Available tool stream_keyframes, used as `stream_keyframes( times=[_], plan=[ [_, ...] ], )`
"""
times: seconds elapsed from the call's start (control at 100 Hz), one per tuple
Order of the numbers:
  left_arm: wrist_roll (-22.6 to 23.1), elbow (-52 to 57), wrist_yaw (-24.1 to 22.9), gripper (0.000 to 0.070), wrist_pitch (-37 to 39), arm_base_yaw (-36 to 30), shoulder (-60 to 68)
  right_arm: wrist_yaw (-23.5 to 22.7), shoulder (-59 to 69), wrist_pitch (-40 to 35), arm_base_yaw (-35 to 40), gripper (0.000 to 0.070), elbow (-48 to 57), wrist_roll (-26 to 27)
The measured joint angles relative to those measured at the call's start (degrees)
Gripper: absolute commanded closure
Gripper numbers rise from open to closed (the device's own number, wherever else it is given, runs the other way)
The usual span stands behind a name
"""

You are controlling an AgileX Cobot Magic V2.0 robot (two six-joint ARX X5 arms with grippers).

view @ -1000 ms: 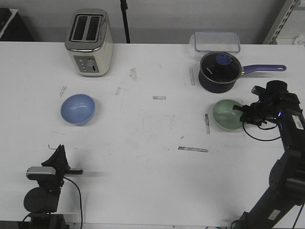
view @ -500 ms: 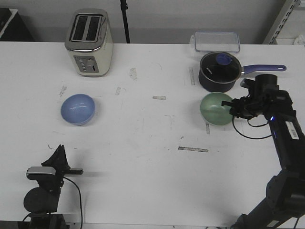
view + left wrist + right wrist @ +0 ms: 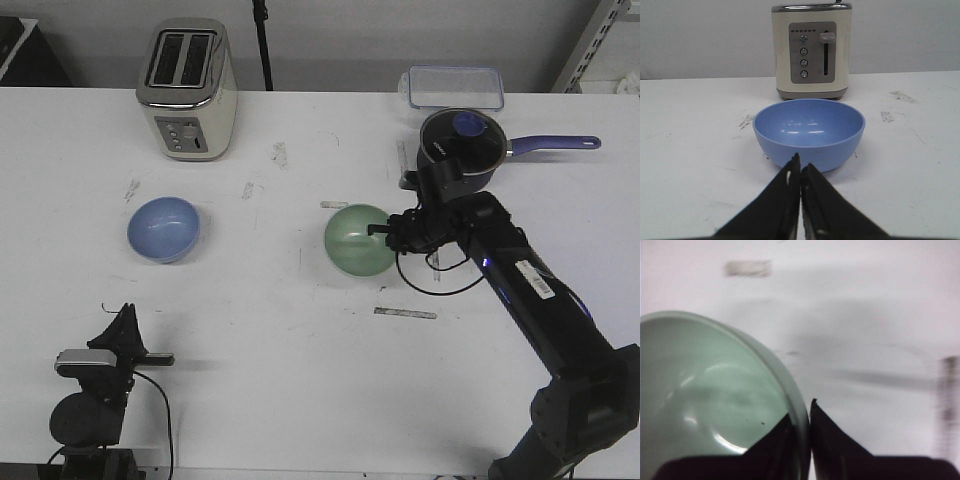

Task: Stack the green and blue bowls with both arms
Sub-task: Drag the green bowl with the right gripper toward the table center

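The pale green bowl (image 3: 357, 239) hangs tilted near the table's middle. My right gripper (image 3: 384, 230) is shut on its right rim. In the right wrist view the green bowl (image 3: 705, 400) fills the left side, its rim pinched at my right gripper (image 3: 802, 425). The blue bowl (image 3: 163, 229) sits upright on the left of the table. In the left wrist view the blue bowl (image 3: 809, 131) stands just beyond my left gripper (image 3: 800, 167), which is shut and empty. My left arm rests at the front left edge, its gripper (image 3: 165, 359) low over the table.
A cream toaster (image 3: 187, 90) stands at the back left, also in the left wrist view (image 3: 811, 50). A dark navy saucepan (image 3: 458, 150) with a purple handle and a clear lidded box (image 3: 452, 86) stand at the back right. Tape marks dot the white table (image 3: 300, 320).
My right arm has carried the green bowl leftward from beside the saucepan to near the table's middle. The blue bowl and the left arm have not moved.
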Motion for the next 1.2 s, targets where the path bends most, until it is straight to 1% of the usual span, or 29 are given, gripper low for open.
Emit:
stream_keyframes(
  times=[0.11,0.23,0.44,0.58,0.78,0.93,1.1,1.16,1.2],
  plan=[
    [0.0,0.0,0.0,0.0698,0.0,0.0,0.0,1.42,0.68,0.09,4.33,0.0692,0.0,2.89],
    [0.0,0.0,0.0,0.0698,0.0,0.0,0.0,2.93,2.62,0.11,8.37,0.0692,0.0,4.76],
    [0.0,0.0,0.0,0.0698,0.02,0.0,0.0,3.39,5.07,0.68,12.17,0.0691,0.0,6.12],
    [0.0,0.0,0.0,0.0698,0.0,0.0,0.0,5.75,5.84,0.33,12.15,0.0692,0.0,6.36],
    [0.0,0.0,-0.02,0.0698,0.0,0.0,0.0,5.97,6.1,0.79,11.54,0.0692,-0.02,6.34],
    [0.0,0.0,-0.02,0.0698,0.0,0.0,0.0,5.88,6.1,3.61,11.45,0.0692,-1.75,6.29],
    [0.0,0.0,0.0,0.0698,0.0,0.0,0.0,5.84,6.14,3.23,11.32,0.0689,-3.85,6.29],
    [0.0,0.0,-0.02,0.0698,0.0,0.0,0.0,5.81,6.12,3.72,11.32,0.0674,-3.85,6.29],
    [0.0,0.0,0.0,0.0698,0.0,0.0,0.0,5.81,6.14,3.8,11.32,0.0637,-3.85,6.29]
  ],
)
